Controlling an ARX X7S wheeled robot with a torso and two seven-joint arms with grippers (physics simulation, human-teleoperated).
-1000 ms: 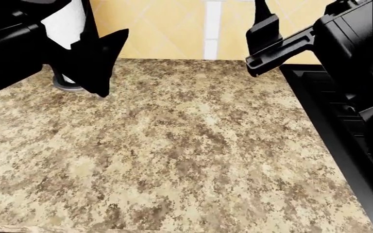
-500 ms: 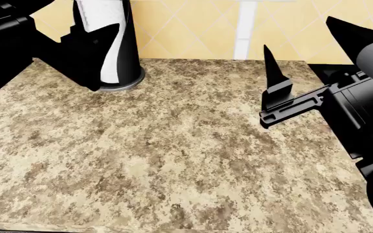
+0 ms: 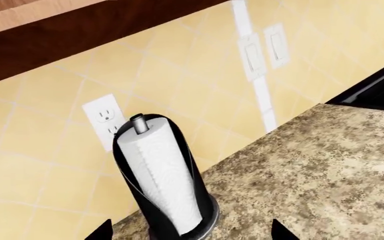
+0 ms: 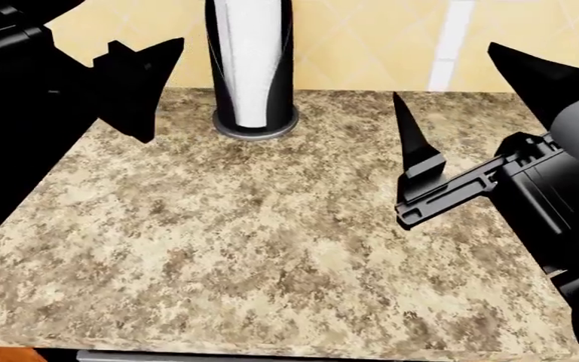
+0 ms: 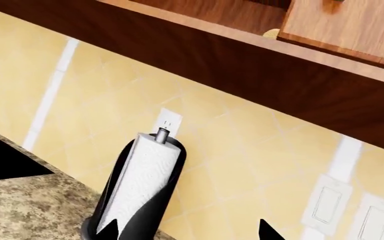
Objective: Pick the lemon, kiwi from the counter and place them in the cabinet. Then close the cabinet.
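The lemon cannot be made out for certain in any view right now, and the kiwi is not showing in any of them, so where they are lying cannot be told from these pictures; the stretch of counter (image 4: pixel 249 249) in the head view is carrying only the towel holder (image 4: pixel 251 68), which is standing upright against the tiled wall. The left gripper (image 4: pixel 133 87) is hanging over the counter's left side, and its jaws are spread wide. The right gripper (image 4: pixel 470 128) is hovering over the right side with its jaws spread wide and gripping nothing. In the right wrist view the cabinet (image 5: pixel 259 55) is sitting above the backsplash, with a wooden door edge standing out from its front, so it is probably open. The step in hand is looking like a search for the kiwi. To do it well, the operator should be sweeping the head slowly along the counter until a tan shape is coming into frame, keeping both arms raised so they are not brushing the towel holder, and holding the jaws spread so a grasp can be starting as soon as the kiwi is centred
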